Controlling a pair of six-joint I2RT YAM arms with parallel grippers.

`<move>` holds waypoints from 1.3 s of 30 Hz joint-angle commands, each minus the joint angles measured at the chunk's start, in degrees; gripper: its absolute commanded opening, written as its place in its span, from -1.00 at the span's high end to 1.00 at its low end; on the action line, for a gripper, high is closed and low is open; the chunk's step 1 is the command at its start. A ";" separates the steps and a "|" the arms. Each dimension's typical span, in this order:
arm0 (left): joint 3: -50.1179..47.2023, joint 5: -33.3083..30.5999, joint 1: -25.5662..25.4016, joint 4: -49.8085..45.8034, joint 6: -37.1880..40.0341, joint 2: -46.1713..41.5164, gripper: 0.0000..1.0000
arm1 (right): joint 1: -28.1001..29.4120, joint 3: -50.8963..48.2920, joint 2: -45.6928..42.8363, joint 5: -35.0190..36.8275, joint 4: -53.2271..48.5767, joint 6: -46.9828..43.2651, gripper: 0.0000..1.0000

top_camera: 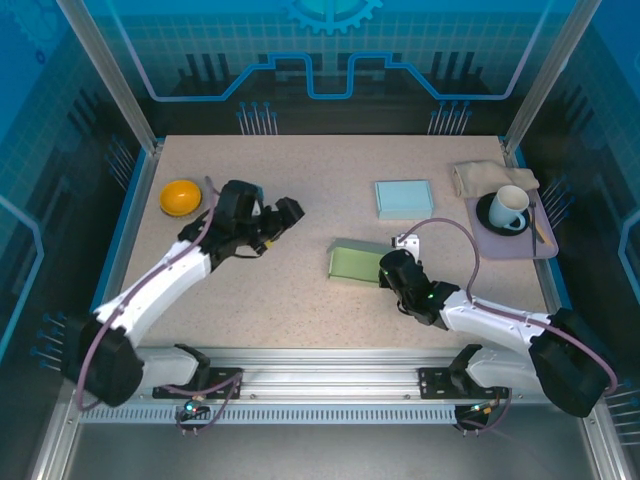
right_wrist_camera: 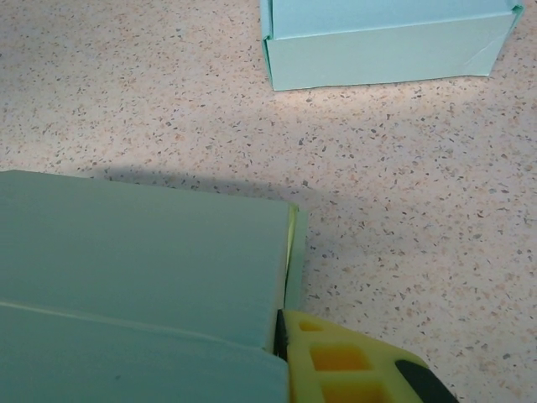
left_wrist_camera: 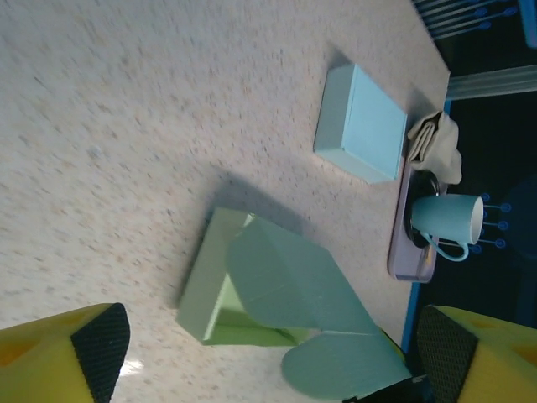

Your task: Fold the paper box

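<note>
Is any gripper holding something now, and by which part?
The right gripper seems to pinch the green paper box by its lid edge; the left gripper is open, holding nothing.

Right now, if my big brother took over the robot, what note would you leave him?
Left gripper: open, holding nothing, left of the box.
Right gripper: shut, seemingly pinching the lid flap of the green paper box.
Box: mid-table, nearer the arms than a closed blue box.
Done: the walls stand up and the lid is lifted.
Left: fold the lid down and tuck its flap in.
</note>
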 commanded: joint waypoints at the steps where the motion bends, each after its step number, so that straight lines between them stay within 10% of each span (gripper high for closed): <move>1: 3.65 4.47 -2.86 -4.33 -9.71 3.79 -0.87 | 0.83 0.77 -1.11 1.20 -1.18 -0.61 0.75; 13: 13.06 -7.01 -11.34 -7.08 -4.14 17.99 -0.82 | 0.85 2.05 -1.11 -0.50 -1.27 -1.70 0.75; 29: 20.62 1.27 -18.93 3.10 -16.50 26.91 -0.81 | 1.68 3.22 -0.52 -2.20 -1.42 -1.96 0.79; 39: 19.36 -3.49 -19.63 -7.34 -6.45 27.97 -0.81 | 2.38 3.43 -0.92 -1.36 -2.84 -2.82 0.78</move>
